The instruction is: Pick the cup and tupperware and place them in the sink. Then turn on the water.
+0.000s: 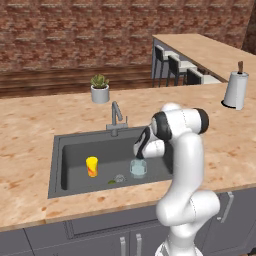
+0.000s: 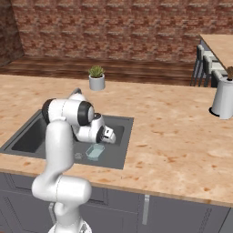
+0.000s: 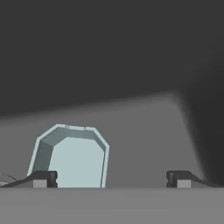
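Both items in the sink (image 1: 67,150), faucet (image 1: 116,118) untouched.
Claw (image 3: 111,179) wide, empty, just above tupperware (image 1: 138,168) at basin's 5 o'clock; cup (image 1: 92,166) upright toward 8. Risk: clipping tupperware on lifting out, or striking the faucet spout when swinging toward 12.

The sink (image 1: 62,165) is a dark basin set in a light stone-look counter (image 1: 30,130), with a grey faucet (image 1: 116,117) at its back rim and a potted plant (image 1: 100,88) behind that. In the basin are 3 things: the yellow cup (image 1: 92,166) upright at left, a small green item by the drain, and the pale tupperware (image 1: 138,168) at right. The gripper (image 1: 138,154) hangs just above the tupperware, and a white paper-towel roll (image 1: 236,90) stands far right.
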